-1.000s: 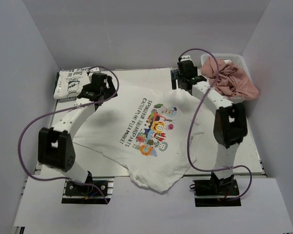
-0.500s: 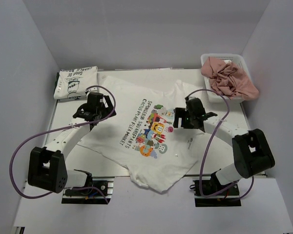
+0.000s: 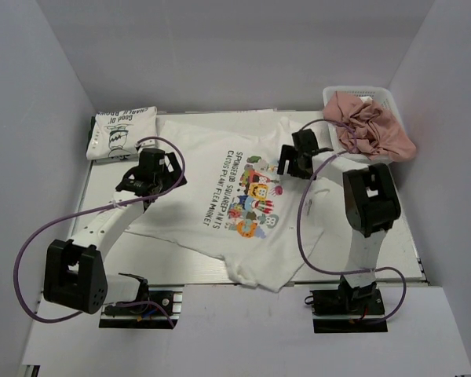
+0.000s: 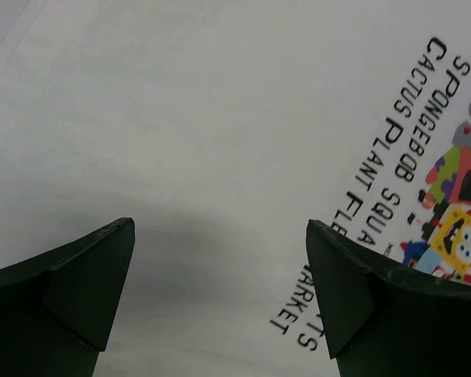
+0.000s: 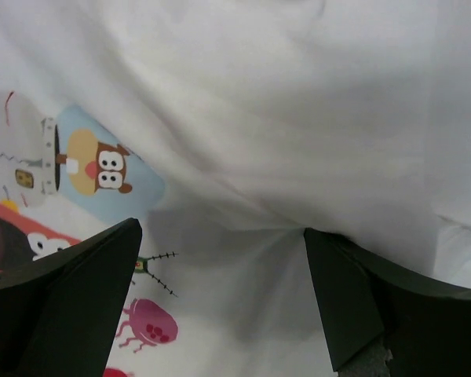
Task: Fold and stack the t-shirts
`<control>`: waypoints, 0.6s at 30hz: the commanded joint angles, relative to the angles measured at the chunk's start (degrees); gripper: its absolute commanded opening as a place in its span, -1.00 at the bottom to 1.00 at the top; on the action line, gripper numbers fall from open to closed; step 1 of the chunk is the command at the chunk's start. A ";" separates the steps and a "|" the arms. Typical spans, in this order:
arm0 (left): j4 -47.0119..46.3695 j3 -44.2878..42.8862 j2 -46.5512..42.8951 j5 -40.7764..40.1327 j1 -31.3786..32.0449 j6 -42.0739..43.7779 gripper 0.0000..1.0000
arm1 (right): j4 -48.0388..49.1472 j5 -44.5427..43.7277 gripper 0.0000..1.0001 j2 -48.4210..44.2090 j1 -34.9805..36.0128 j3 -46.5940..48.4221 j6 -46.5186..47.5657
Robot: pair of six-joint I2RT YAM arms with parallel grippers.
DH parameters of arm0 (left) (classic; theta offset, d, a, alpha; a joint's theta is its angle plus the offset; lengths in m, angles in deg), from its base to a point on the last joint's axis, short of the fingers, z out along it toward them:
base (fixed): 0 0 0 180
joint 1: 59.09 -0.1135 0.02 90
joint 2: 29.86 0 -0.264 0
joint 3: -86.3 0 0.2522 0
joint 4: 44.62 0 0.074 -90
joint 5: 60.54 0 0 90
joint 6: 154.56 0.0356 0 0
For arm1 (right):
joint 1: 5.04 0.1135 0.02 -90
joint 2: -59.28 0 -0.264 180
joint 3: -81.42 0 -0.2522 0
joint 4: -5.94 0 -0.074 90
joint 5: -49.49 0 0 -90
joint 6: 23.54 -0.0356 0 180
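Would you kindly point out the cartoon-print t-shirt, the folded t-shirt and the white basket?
cartoon-print t-shirt (image 3: 250, 198): top view, colourful print
folded t-shirt (image 3: 118, 139): top view, black drawing
white basket (image 3: 377, 92): top view, far rim

On the spread white t-shirt (image 3: 204, 157) we read "SPONGEBOB SQUAREPANTS" and "CACTUS PLANT FLEA MARKET" in dark letters. On the folded t-shirt (image 3: 119, 135) we made out, upside down, roughly "Good ol' Charlie Brown".
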 commanded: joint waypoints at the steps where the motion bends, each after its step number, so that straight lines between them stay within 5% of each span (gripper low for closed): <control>1: 0.19 -1.40 0.18 0.65 -0.39 -0.39 1.00 | -0.48 -0.40 0.81 7.53 -3.15 8.45 4.43; 10: 0.54 0.71 -0.43 1.17 0.31 -2.76 1.00 | -3.99 8.63 0.81 16.52 -5.18 36.65 20.44; 16: 3.08 4.75 -2.71 2.23 0.31 -6.71 1.00 | -3.74 13.24 0.81 4.75 -0.10 28.88 24.41; 18: 3.87 6.67 -4.64 -0.82 0.31 -8.90 1.00 | -2.94 10.00 0.81 -3.24 2.80 18.16 18.40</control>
